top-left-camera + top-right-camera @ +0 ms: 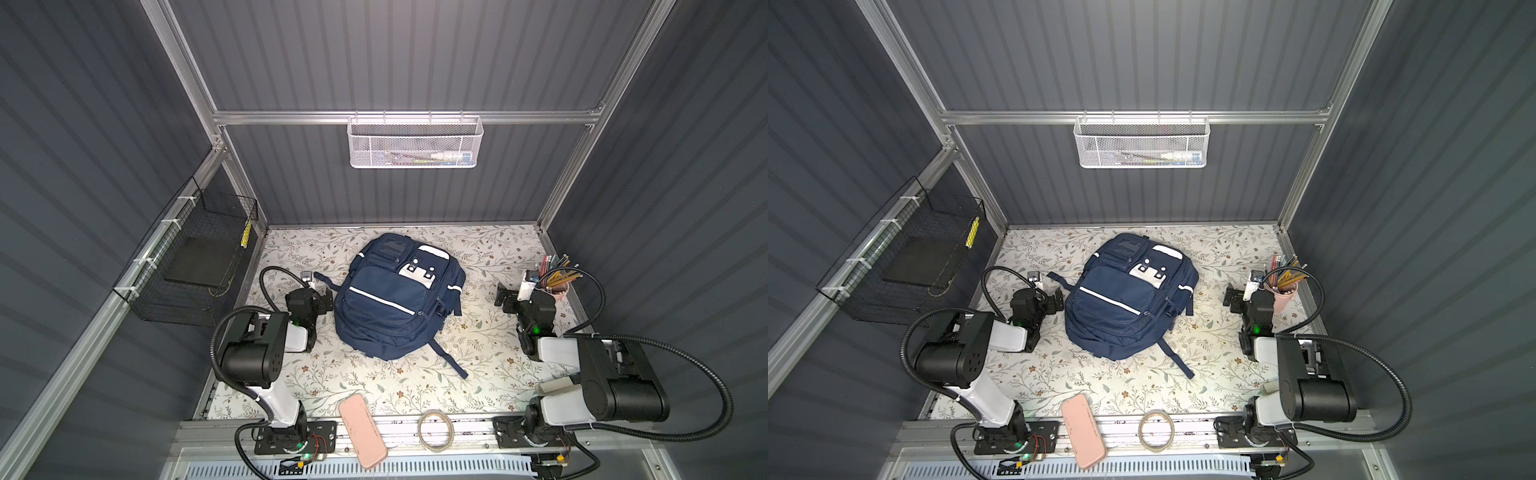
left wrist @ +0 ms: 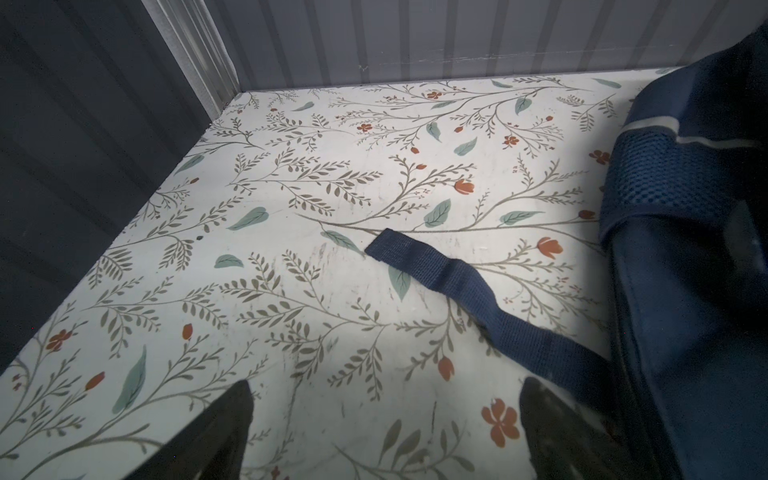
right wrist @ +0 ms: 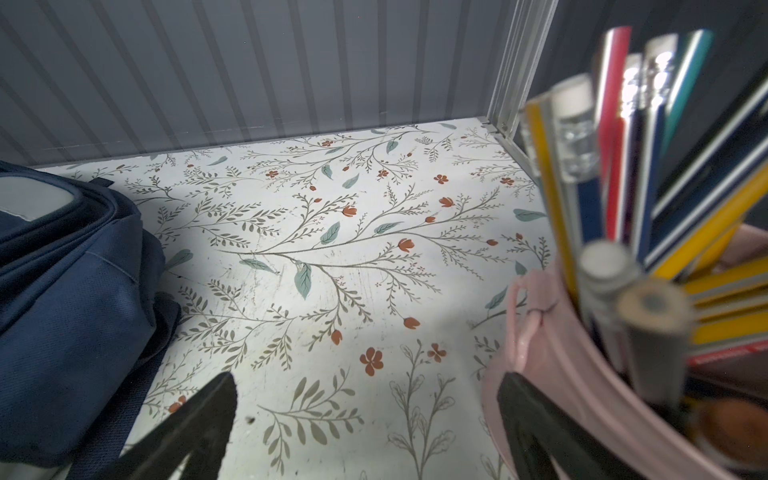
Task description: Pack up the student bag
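A: Where is the student bag lying?
B: It is lying front-up in the middle of the floral table, between the two arms, looking closed, with one navy strap trailing toward the left gripper
A: What are the grippers doing?
B: Neither is gripping anything. The left gripper is holding its fingers wide apart just beside the bag, and the right gripper is spreading its fingers just beside the pink cup
A: What is sitting in the containers?
B: The cup is holding pencils. The white mesh basket hanging on the rear rail is holding small items too blurred to name, and the black wire basket is carrying a dark flat pad
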`<state>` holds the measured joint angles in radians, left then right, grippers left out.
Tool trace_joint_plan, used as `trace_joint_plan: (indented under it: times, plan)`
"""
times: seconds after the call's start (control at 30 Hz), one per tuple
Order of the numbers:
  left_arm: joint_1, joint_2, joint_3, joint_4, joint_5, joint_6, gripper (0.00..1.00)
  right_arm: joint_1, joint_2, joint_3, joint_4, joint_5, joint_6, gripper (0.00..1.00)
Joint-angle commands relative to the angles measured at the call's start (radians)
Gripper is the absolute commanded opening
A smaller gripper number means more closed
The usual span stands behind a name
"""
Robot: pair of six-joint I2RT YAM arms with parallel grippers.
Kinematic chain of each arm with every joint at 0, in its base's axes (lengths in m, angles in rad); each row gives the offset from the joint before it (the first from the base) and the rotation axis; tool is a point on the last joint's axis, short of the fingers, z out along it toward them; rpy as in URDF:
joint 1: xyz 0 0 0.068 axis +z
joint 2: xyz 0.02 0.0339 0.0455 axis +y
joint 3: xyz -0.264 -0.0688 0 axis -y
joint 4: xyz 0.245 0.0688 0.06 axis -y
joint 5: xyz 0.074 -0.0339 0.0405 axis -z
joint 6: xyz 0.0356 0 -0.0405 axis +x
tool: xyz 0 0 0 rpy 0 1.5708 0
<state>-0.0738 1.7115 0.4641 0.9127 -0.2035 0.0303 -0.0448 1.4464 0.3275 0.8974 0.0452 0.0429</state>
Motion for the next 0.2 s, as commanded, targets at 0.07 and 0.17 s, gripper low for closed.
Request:
trace_joint_plan:
  times: [0.07,0.17]
  plan:
    - [0.000,0.008,0.009,0.003,0.013,-0.012,1.00,-0.022,-0.002,0.018,0.009,-0.046,0.014,0.99]
    - [0.000,0.008,0.009,0.003,0.013,-0.012,1.00,-0.023,-0.006,0.009,0.022,-0.047,0.012,0.99]
